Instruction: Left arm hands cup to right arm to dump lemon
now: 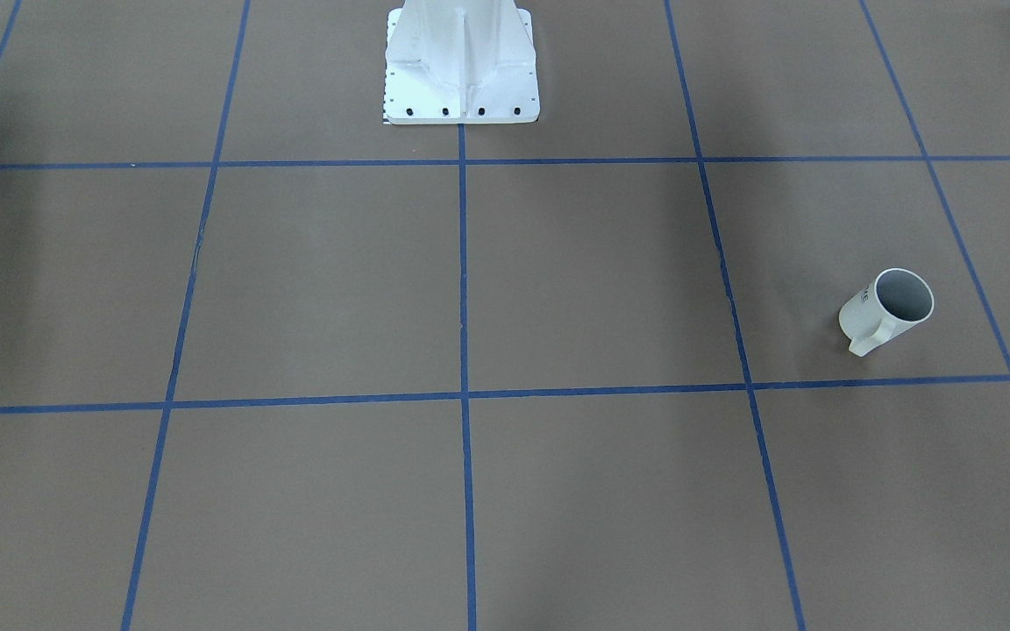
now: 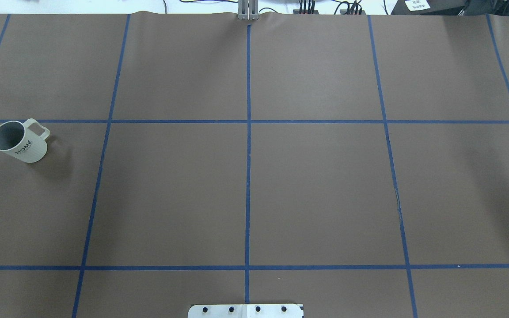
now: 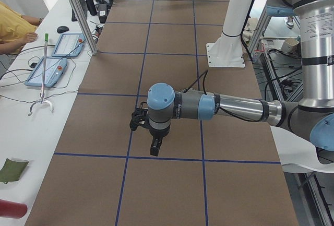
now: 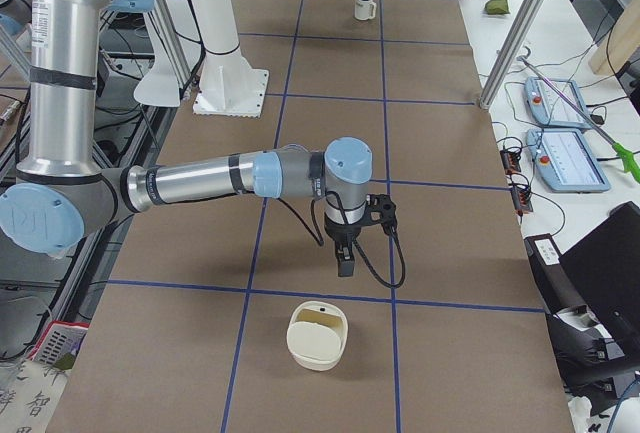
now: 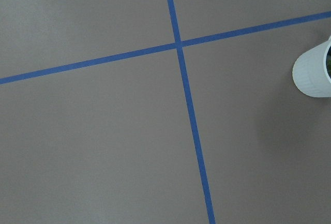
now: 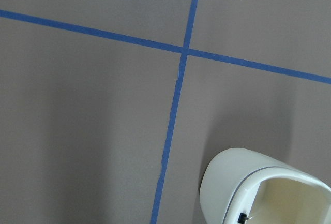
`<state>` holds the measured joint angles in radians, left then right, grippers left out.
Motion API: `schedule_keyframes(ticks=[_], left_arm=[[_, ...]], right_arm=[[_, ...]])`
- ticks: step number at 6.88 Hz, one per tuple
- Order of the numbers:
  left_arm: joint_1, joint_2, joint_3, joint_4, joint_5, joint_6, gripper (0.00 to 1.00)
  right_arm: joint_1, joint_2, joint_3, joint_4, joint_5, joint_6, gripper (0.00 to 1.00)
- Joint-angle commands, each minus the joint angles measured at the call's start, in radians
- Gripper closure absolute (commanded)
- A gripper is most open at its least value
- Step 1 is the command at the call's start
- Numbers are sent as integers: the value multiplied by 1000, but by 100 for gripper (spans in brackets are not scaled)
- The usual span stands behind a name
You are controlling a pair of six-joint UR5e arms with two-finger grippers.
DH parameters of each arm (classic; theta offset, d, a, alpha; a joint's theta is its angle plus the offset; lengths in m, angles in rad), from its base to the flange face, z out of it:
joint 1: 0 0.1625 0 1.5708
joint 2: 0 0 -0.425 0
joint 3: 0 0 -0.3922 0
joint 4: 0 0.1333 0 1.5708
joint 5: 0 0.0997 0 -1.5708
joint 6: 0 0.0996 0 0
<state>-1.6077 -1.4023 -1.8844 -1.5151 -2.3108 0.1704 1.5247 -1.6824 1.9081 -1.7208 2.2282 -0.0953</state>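
Cup [image 2: 20, 141] upright on brown table [image 2: 281, 185], handle away from robot base [image 2: 245, 310]; left pincer [image 3: 154, 150] and right pincer [image 4: 346, 261] openness indiscernible.

One cup [image 2: 19, 141] on the desk [image 2: 316, 185], just the one. One cream container [image 4: 317, 333] as well. Two robot arms: the left arm [image 3: 240, 108] and the right arm [image 4: 190, 181]. One white pedestal [image 1: 461, 70]. Off to the side, two tablets, the farther tablet [image 4: 546, 101] and the nearer tablet [image 4: 570, 163], plus one green pouch [image 4: 497, 7].
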Motion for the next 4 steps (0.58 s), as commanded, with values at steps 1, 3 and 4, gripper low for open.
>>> schedule_keyframes(ticks=[1, 3, 4], left_arm=[[0, -12, 8, -89, 7, -2, 0], [0, -30, 22, -219, 4, -5, 0], [0, -88, 40, -241, -1, -23, 0]], right_arm=[[0, 105, 23, 1, -5, 9, 0], [25, 144, 54, 7, 2, 14, 0], [25, 141, 61, 23, 2, 9, 0]])
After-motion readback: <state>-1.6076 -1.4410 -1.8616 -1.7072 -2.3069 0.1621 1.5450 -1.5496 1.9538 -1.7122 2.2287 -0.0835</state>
